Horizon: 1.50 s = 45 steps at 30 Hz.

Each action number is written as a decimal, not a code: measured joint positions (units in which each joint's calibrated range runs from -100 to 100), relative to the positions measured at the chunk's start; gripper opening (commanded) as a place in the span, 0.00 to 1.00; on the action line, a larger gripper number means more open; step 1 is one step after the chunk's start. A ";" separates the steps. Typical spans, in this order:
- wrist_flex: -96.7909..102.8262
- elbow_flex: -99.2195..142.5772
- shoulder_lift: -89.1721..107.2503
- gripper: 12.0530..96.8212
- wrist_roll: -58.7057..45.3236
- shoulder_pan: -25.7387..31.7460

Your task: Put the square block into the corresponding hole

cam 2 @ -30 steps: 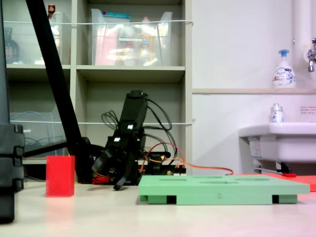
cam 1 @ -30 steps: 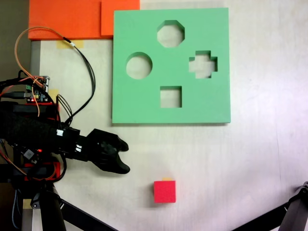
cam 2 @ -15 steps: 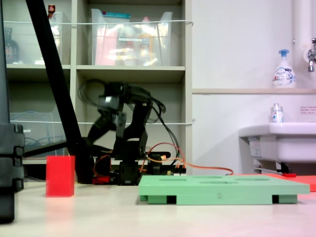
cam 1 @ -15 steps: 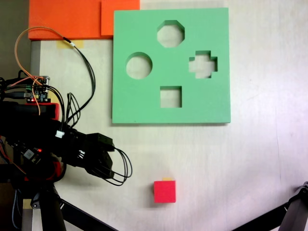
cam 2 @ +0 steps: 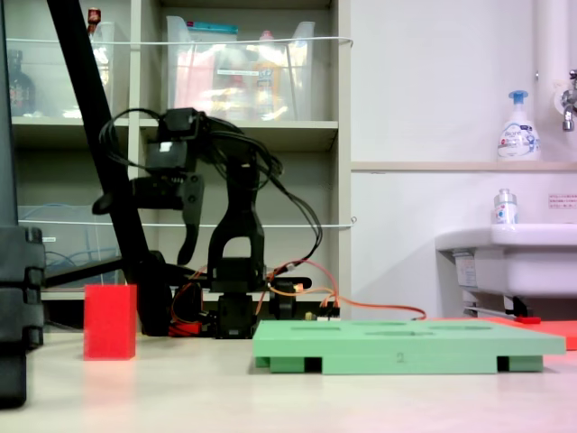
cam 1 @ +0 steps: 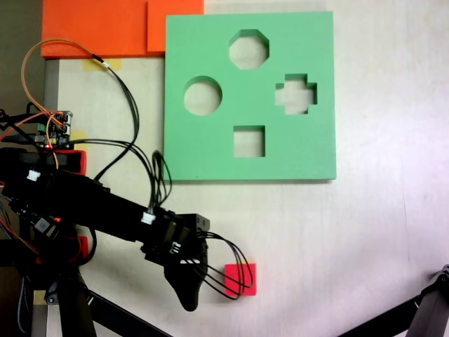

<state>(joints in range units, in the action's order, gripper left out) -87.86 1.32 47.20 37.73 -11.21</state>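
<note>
Sitting on the table, bright red square block [cam 1: 243, 278], plain-faced.

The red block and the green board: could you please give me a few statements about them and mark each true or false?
1. The red block lies on the table, outside the green board. True.
2. The square hole holds the block. False: it is empty.
3. The pincer grips the block. False: in the low fixed view it hangs well above it.
4. The board has four cutouts. True.
</note>
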 measured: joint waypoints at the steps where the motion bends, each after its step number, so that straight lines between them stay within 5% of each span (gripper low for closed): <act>1: 0.00 -2.06 -2.87 0.99 0.00 -0.05; 13: -0.10 -16.95 -33.93 0.99 -1.47 -1.47; 36: -0.10 -19.01 -52.12 0.98 -2.44 -1.61; 39: -0.10 -19.11 -53.63 0.69 -2.39 -1.61; 45: -0.10 -20.97 -54.31 0.52 -2.34 -1.90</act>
<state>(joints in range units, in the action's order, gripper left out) -87.96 -19.65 -7.11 35.38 -13.11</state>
